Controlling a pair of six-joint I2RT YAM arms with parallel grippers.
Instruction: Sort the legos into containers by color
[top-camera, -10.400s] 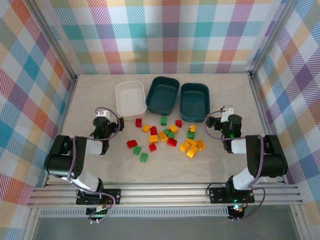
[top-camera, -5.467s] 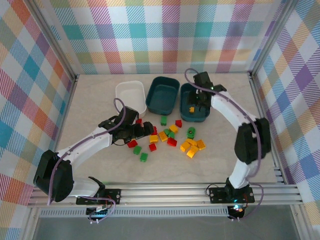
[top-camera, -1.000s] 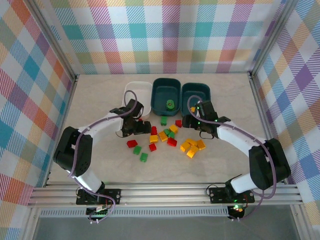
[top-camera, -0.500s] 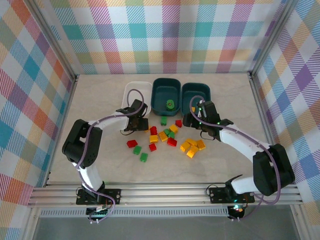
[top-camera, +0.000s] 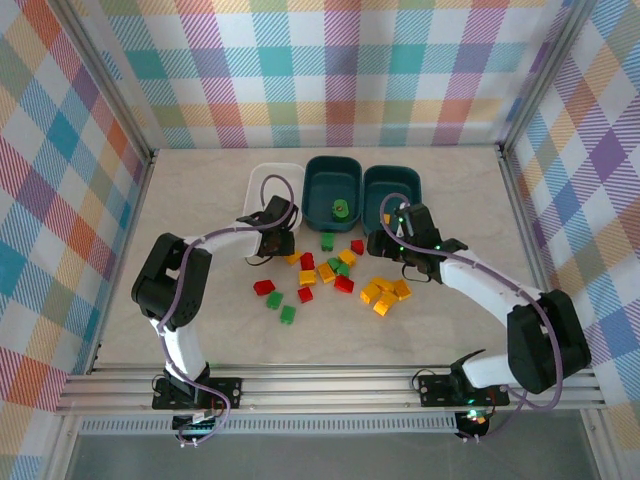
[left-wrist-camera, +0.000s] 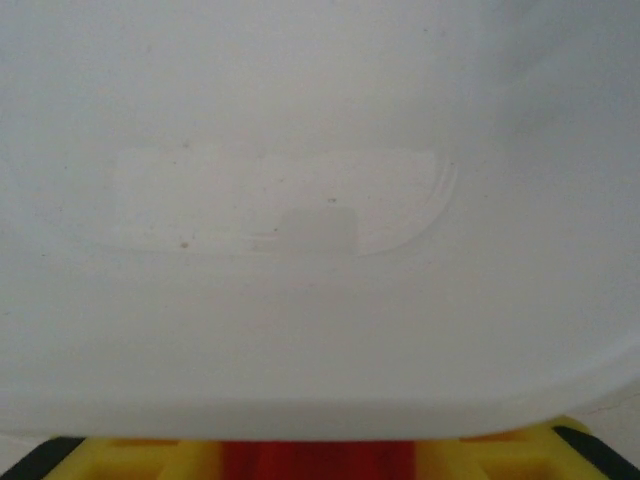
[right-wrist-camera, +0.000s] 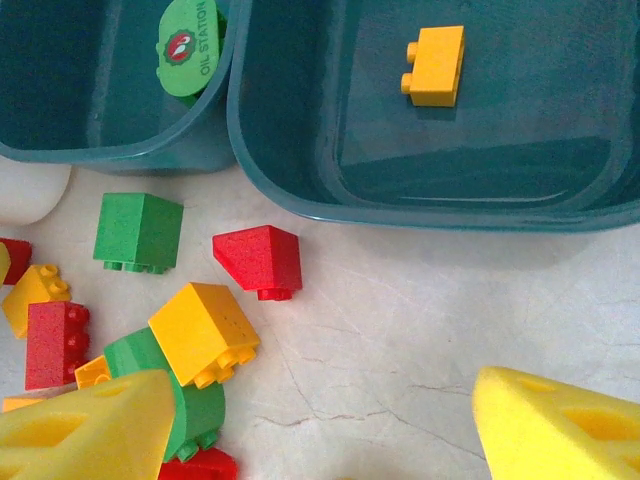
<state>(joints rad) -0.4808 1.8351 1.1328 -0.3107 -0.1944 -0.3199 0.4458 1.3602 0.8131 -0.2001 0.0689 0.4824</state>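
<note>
While the left jaws pinch a red lego (left-wrist-camera: 315, 462) between their yellow pads (left-wrist-camera: 130, 458), the white tub (left-wrist-camera: 320, 200) stands directly ahead of them, its pale wall very close to the wrist camera. Seen from above, that arm's tip sits at the white tub's near edge, just left of the middle teal tub (top-camera: 322, 180). The right jaws are spread wide, their yellow fingertips (right-wrist-camera: 90, 425) far apart with bare tabletop (right-wrist-camera: 400, 340) between them. They hang low over the tabletop by the near wall of the right teal tub (right-wrist-camera: 300, 130), which stands just beside the middle teal tub on its right. One yellow-orange brick (right-wrist-camera: 435, 65) lies on the floor of that right tub, and a green disc (right-wrist-camera: 190, 45) printed OIL STATION lies on the floor inside the middle teal tub. On the near side of the middle teal tub, loose legos lie scattered on the tabletop. A green brick (right-wrist-camera: 138, 232) and a red brick (right-wrist-camera: 262, 258) lie closest to it, apart from each other, and a yellow brick (right-wrist-camera: 205, 333) lies a little nearer. A cluster of yellow-orange bricks (top-camera: 385, 293) lies nearer and to the right. A red piece (top-camera: 264, 287) and a green piece (top-camera: 288, 315) lie nearer and to the left.
</note>
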